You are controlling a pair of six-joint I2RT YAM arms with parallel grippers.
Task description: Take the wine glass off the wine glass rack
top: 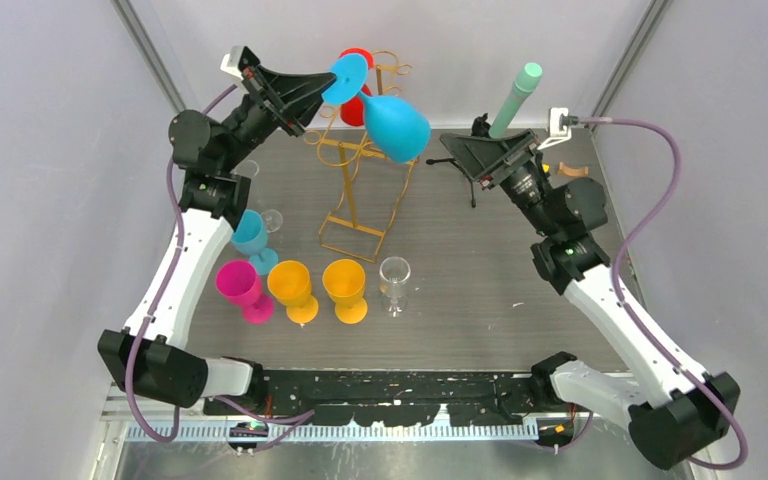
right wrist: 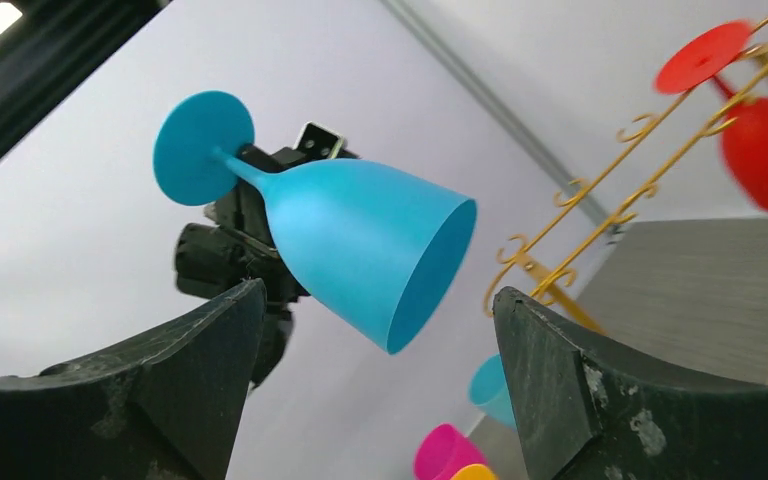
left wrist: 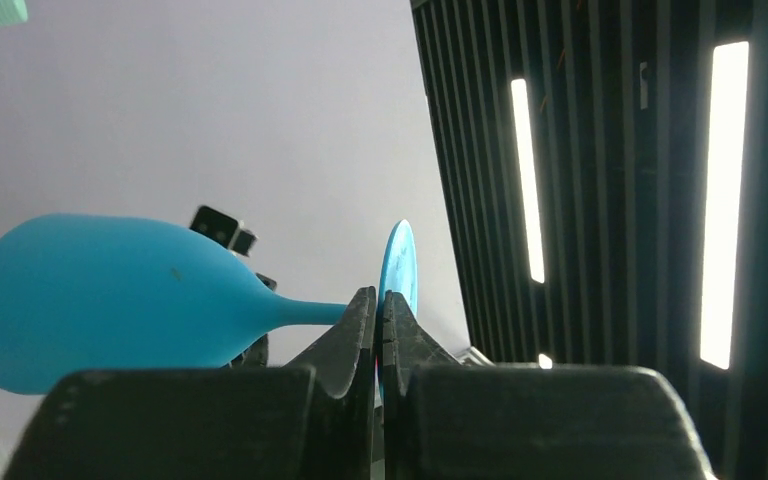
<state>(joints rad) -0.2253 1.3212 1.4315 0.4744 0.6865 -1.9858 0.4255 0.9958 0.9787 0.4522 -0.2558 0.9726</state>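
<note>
My left gripper (top: 332,88) is shut on the round foot of a blue wine glass (top: 397,125). It holds the glass high and on its side, bowl pointing right. In the left wrist view the fingers (left wrist: 360,330) pinch the foot of the glass (left wrist: 110,300). In the right wrist view the glass (right wrist: 360,240) hangs in the air left of the gold wire rack (right wrist: 580,240), apart from its hooks. The rack (top: 355,190) stands mid-table. A red glass (top: 354,108) hangs on it. My right gripper (top: 450,145) is open and empty, facing the blue glass.
On the table left and in front of the rack stand a blue glass (top: 250,235), a pink glass (top: 240,285), two orange glasses (top: 292,285) and a clear glass (top: 394,275). A black tripod with a green tube (top: 515,100) stands at the back right.
</note>
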